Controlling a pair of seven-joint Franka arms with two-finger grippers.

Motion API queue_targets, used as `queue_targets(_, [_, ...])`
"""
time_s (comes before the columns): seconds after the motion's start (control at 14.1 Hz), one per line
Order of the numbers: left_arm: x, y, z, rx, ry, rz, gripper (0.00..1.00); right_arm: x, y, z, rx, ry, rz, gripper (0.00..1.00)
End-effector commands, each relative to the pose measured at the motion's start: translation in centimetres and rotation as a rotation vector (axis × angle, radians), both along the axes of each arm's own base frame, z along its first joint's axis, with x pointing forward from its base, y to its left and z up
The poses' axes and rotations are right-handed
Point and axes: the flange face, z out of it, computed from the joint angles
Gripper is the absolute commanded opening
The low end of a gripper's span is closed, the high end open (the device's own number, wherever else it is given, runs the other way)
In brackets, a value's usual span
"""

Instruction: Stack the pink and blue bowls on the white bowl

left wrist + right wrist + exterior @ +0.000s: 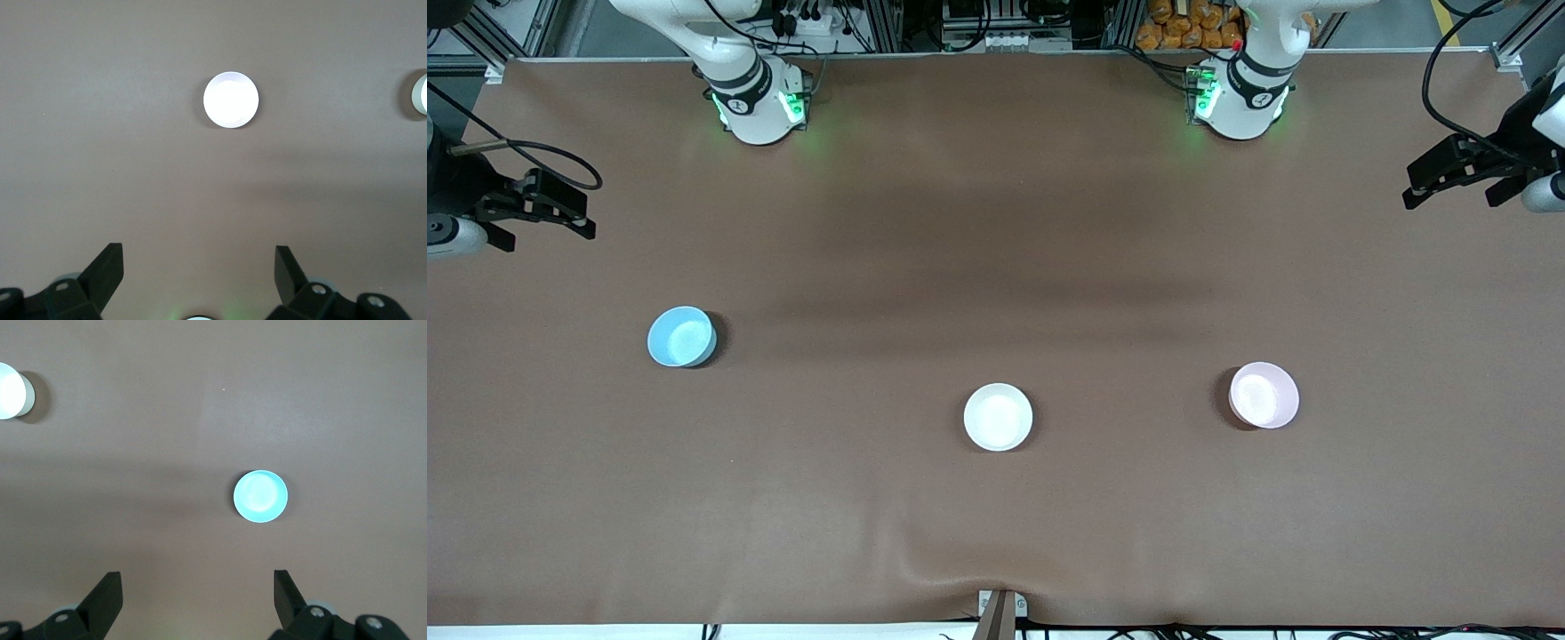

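The white bowl (998,417) sits mid-table, nearest the front camera. The light blue bowl (681,337) sits toward the right arm's end, and the pale pink bowl (1264,396) toward the left arm's end. All three stand upright, apart and empty. My left gripper (1454,182) hangs open and empty over the left arm's end of the table. Its wrist view shows the pink bowl (231,100), washed out, and the white bowl's edge (420,95). My right gripper (541,222) hangs open and empty over the right arm's end. Its wrist view shows the blue bowl (261,496) and the white bowl (10,390).
A brown cloth (996,222) covers the table, with a small ripple at its near edge (960,569). A camera mount (1000,609) sits at the middle of the near edge. Cables and clutter lie past the arm bases.
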Motion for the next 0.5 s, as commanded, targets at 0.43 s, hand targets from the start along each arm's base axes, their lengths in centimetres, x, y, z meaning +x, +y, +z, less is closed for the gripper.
queue_targets(0.43, [-0.17, 0.80, 0.28, 0.015, 0.018, 0.000, 1.00, -0.48, -0.04, 0.22, 0.008, -0.001, 0.008, 1.00])
